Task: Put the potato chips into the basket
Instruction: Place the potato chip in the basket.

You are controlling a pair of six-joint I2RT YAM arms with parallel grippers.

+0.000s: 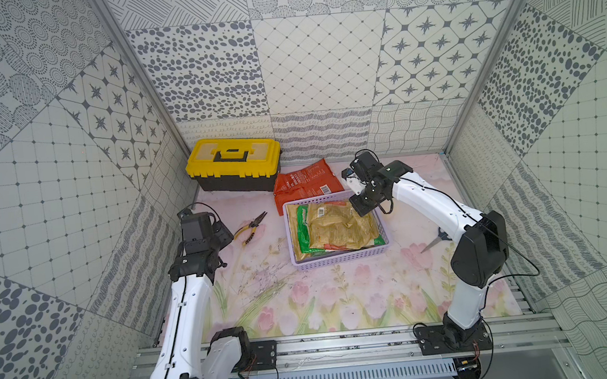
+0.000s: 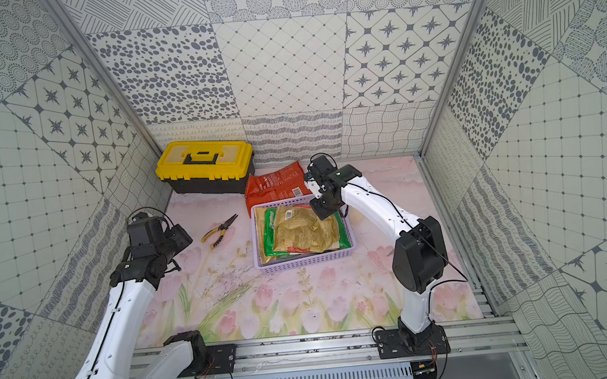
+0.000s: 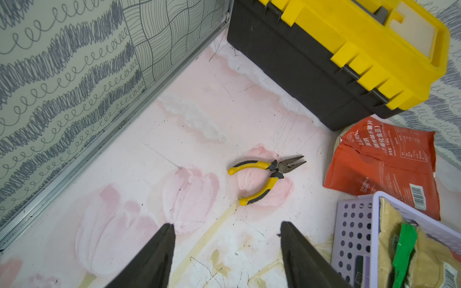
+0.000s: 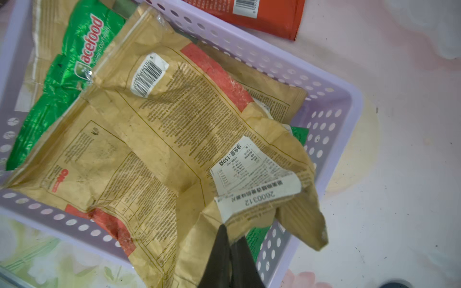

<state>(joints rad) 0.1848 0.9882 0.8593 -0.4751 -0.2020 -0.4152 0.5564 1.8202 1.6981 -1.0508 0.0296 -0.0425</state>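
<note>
Overhead, a walled cell is seen, floored with a pink floral mat (image 1: 304, 303), with two white arms mounted at its near edge. A lavender perforated basket (image 1: 342, 260) is placed near the middle, slightly right of centre. Flat snack bags are piled inside it: a crumpled tan-gold bag (image 1: 339, 228) lies on top, printed back upward with a barcode shown, and a green bag (image 1: 302, 231) is exposed beneath it along the basket's left side. An orange-red bag (image 1: 305, 184) is found outside, flat on the mat just beyond the basket's far wall, between it and a yellow-and-black toolbox (image 1: 234, 162) set against the back of the cell.

The right gripper (image 4: 229, 239) is positioned over the basket's far right corner; its fingers are pressed together on a lifted edge of the tan-gold bag. The left gripper (image 3: 225, 224) is held above bare mat at the left, its fingers spread wide with nothing between them. Yellow-handled pliers (image 1: 251, 228) are laid between that gripper and the basket. Scissors (image 1: 436, 242) are partly hidden behind the right arm, to the right of the basket.
</note>
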